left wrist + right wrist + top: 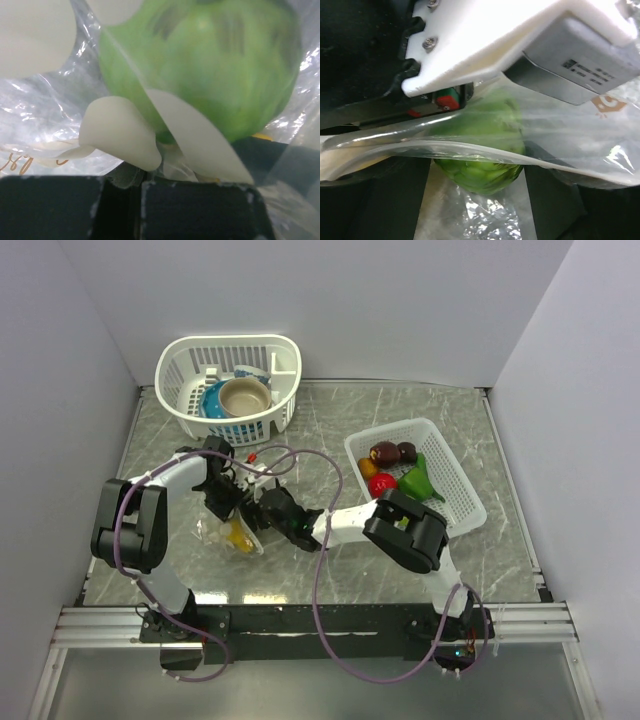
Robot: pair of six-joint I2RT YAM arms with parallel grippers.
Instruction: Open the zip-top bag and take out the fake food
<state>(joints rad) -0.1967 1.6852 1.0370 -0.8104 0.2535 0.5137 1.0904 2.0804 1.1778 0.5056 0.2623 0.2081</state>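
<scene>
Right wrist: zip-top bag (pixel 570 145) edge crosswise

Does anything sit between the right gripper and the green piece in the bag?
Only the bag: its zip rim crosses the upper half of the green piece in the right wrist view. The lower half shows bare between the jaws; nothing else visible intervenes.

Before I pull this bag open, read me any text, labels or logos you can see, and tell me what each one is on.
Nothing can be quoted; no text is legible.
Sticker on the grey block above the bag: small black print, too blurred to read.
Orange mark printed on the zip-top bag: partial logo, unreadable.
Gold script on the bag, left wrist view: a few cursive strokes, cut off, unreadable.
Top view: no text visible.
</scene>
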